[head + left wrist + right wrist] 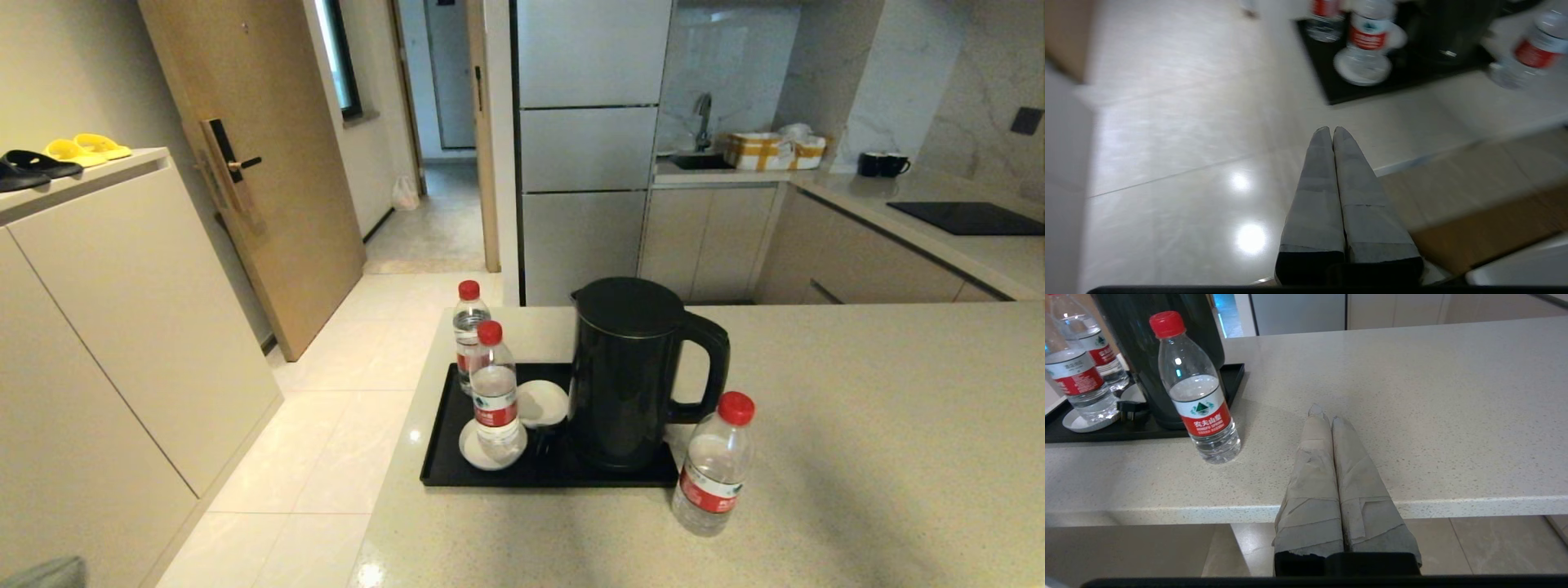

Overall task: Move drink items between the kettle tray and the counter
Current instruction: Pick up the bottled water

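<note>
Two bottles [494,384] on kettle tray [441,441]; one bottle [713,474] on counter [857,457].

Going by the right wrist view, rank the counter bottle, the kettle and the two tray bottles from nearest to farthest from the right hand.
From the right hand, shut above the counter:
1. Counter bottle, standing off the tray's corner.
2. Kettle, on the tray behind that bottle.
3. Tray bottles, beyond the kettle; too close to rank apart.
</note>
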### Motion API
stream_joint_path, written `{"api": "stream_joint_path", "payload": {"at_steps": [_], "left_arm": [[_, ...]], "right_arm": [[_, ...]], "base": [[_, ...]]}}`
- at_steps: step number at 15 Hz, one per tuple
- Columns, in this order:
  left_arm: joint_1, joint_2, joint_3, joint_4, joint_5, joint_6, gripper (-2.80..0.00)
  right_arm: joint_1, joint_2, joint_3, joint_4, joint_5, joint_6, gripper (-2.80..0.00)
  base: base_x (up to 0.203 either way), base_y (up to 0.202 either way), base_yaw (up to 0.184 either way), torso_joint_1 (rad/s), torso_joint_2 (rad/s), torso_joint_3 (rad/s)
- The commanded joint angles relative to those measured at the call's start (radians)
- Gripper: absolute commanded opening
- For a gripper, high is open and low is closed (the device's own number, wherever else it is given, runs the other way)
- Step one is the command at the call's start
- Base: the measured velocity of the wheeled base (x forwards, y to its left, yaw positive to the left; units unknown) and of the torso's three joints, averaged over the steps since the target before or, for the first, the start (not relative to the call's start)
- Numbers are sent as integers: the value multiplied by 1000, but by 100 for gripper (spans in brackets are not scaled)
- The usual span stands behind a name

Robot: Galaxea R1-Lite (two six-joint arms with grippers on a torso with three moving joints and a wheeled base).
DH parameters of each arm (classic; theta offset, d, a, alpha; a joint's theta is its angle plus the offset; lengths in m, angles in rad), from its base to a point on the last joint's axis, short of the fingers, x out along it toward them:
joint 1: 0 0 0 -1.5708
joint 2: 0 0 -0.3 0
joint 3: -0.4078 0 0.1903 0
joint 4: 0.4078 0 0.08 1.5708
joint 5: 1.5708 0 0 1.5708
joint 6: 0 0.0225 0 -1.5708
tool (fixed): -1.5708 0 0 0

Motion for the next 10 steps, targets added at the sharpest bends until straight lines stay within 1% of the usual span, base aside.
{"api": "stream_joint_path", "payload": {"at_steps": [1, 3, 5, 6, 8, 9, 10], "left_arm": [[-32, 399, 28, -198, -84, 18, -280], [-75, 657, 47, -394, -124, 37, -280], [-117, 900, 54, -577, -139, 50, -280], [-137, 1020, 55, -678, -139, 60, 0], [-177, 1234, 61, -904, -129, 75, 0], [-196, 1336, 70, -1060, -122, 77, 0], [-211, 1441, 81, -1240, -115, 79, 0]], "right_arm": [[0, 1, 0, 0, 0, 0, -280], [0, 1, 0, 0, 0, 0, -280], [0, 1, 0, 0, 0, 0, -280], [0, 1, 0, 0, 0, 1, -280], [0, 1, 0, 0, 0, 0, -280], [0, 1, 0, 0, 0, 0, -280], [0, 0, 0, 0, 0, 0, -280]], "base": [[0, 0, 0, 0, 0, 0], [0, 0, 0, 0, 0, 0], [0, 0, 0, 0, 0, 0], [0, 0, 0, 0, 0, 0], [0, 0, 0, 0, 0, 0], [0, 0, 0, 0, 0, 0], [0, 0, 0, 0, 0, 0]]}}
